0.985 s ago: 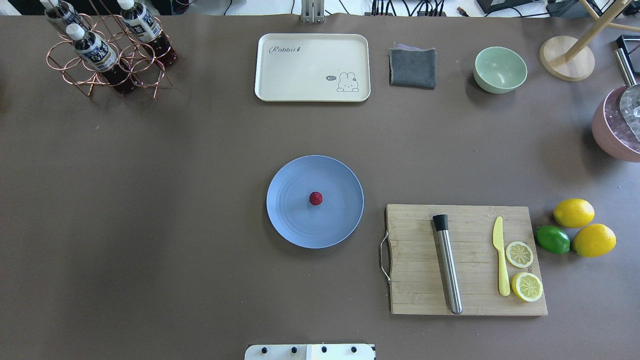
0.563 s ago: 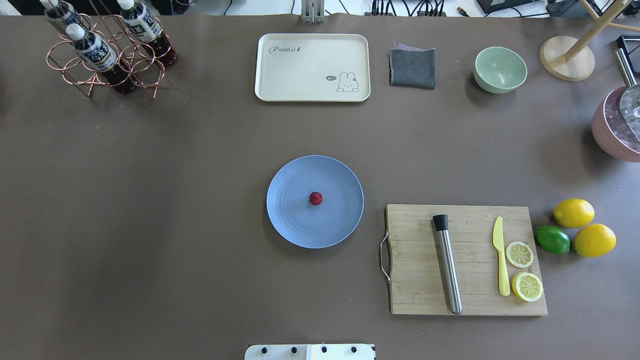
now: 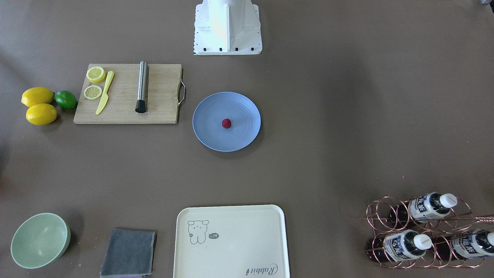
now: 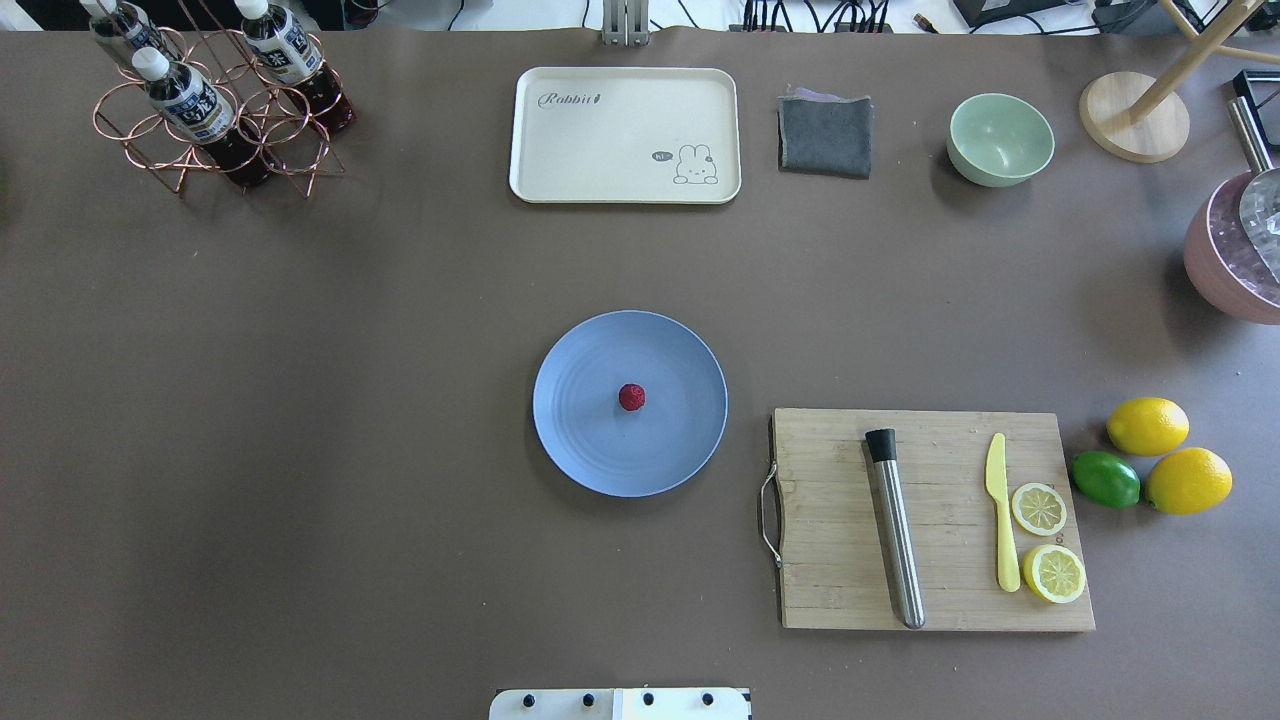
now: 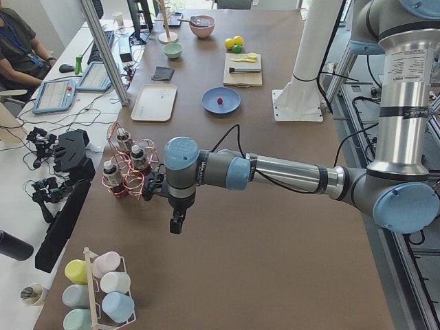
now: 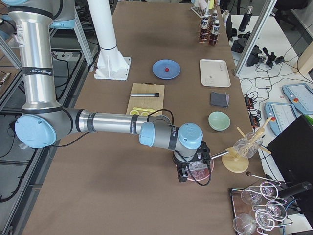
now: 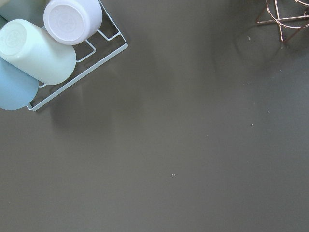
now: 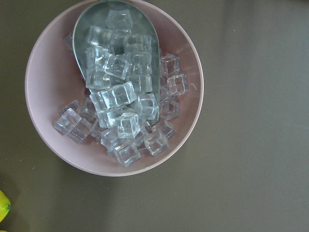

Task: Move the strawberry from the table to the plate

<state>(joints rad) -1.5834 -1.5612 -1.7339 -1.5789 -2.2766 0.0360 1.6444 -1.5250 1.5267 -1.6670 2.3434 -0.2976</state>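
Overhead exterior: strawberry (image 4: 631, 397) sits on plate (image 4: 590, 455); left fingers (image 5: 177, 225), right fingers (image 6: 182, 175): cannot tell spread.

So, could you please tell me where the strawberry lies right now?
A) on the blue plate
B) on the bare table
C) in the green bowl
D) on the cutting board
A: the strawberry rests near the centre of the plate.

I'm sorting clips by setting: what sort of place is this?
Probably a robotics lab staged as a drinks-prep bench: a robot arm over a table, a teach pendant nearby, and a bowl of ice cubes.
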